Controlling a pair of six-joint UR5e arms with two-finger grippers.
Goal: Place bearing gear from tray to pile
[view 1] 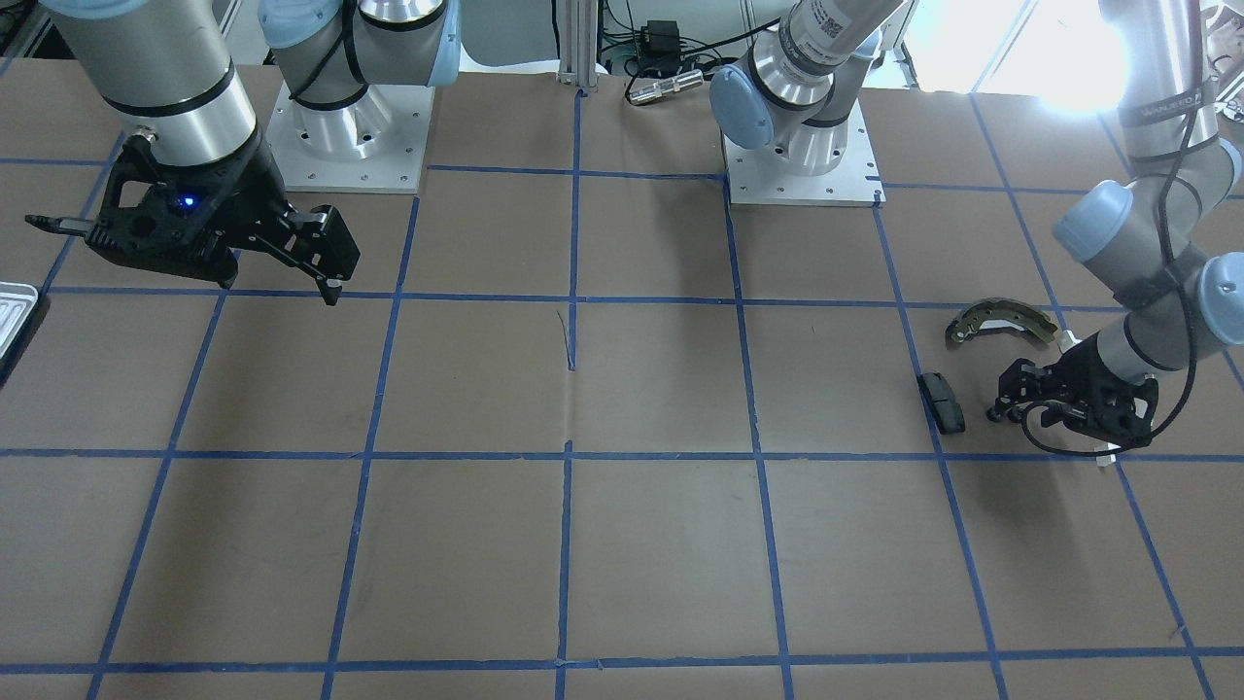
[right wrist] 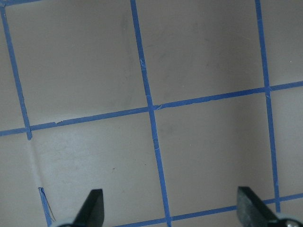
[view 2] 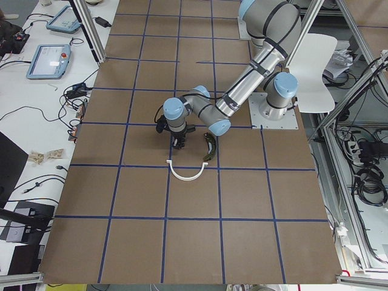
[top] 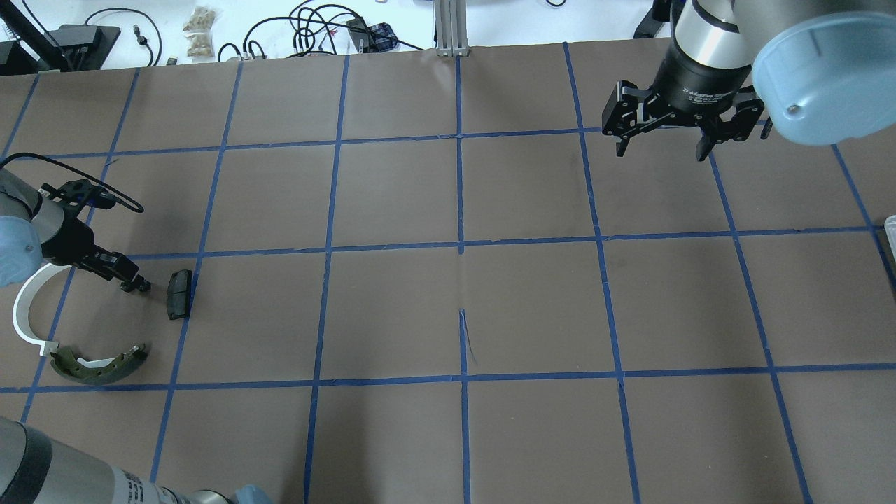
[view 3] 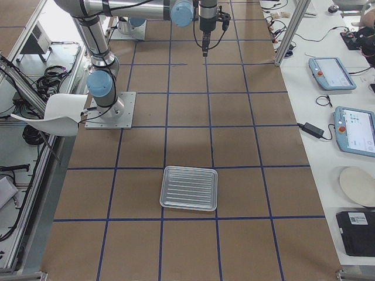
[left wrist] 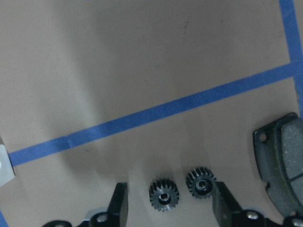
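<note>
Two small black bearing gears [left wrist: 164, 195] [left wrist: 200, 182] lie side by side on the brown table. My left gripper [top: 136, 285] hangs low over them, open, its fingers [left wrist: 119, 205] on either side and not touching them. They lie in the pile, next to the black pad [top: 179, 294], the brass-grey shoe [top: 98, 364] and the white arc [top: 24, 308]. The ridged silvery tray [view 3: 189, 188] lies far off on my right side and looks empty. My right gripper [top: 661, 150] is open and empty, held high over the table.
Blue tape lines grid the brown table. The tray's edge shows at the front view's left edge [view 1: 15, 311]. The arm bases [view 1: 350, 146] stand at the table's robot side. Cables and bags lie beyond the far edge.
</note>
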